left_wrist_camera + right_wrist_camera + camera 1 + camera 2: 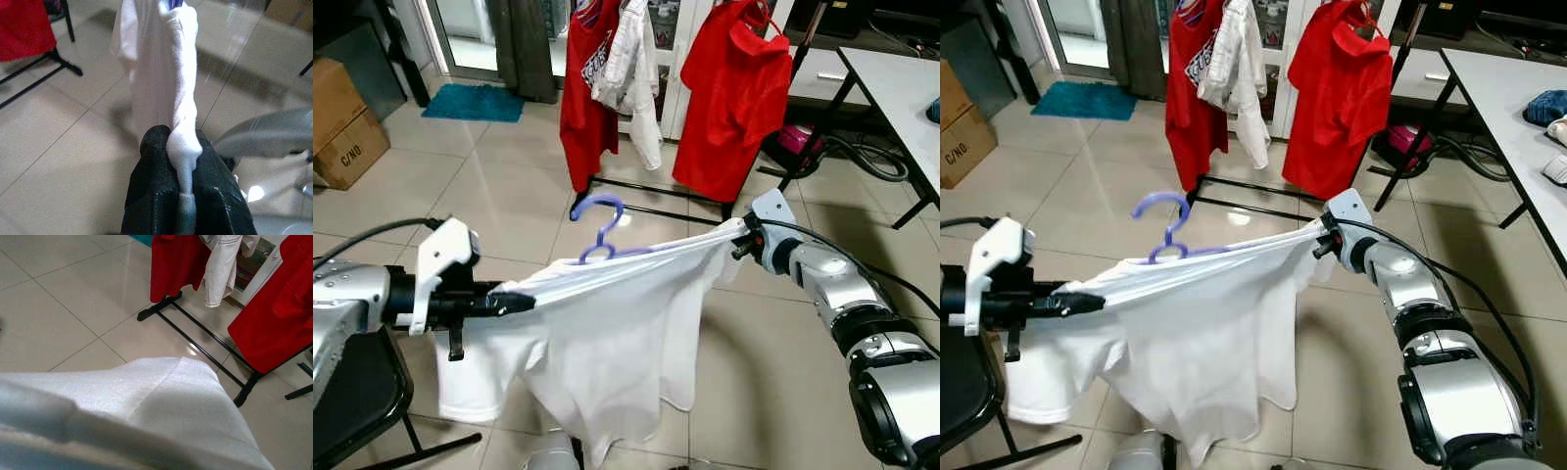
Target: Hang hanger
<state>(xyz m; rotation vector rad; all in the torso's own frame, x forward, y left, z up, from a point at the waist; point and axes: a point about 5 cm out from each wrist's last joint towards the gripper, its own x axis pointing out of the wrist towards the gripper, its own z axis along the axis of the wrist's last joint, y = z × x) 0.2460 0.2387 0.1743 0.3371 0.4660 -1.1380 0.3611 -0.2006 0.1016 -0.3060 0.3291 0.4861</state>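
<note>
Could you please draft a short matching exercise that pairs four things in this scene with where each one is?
1. purple hanger
2. white T-shirt
3. teal mat
4. cardboard box

A. on the tiles by the doorway
B. on the floor at far left
C. stretched between both grippers
D. hook poking up from the collar

Pairs: 1-D, 2-C, 3-A, 4-B

surface: beige tiled floor (499,196) | on it: teal mat (473,102) by the doorway; cardboard box (342,122) at left; black clothes rack base (651,190) | right: white table (901,83), black legs on the floor
</note>
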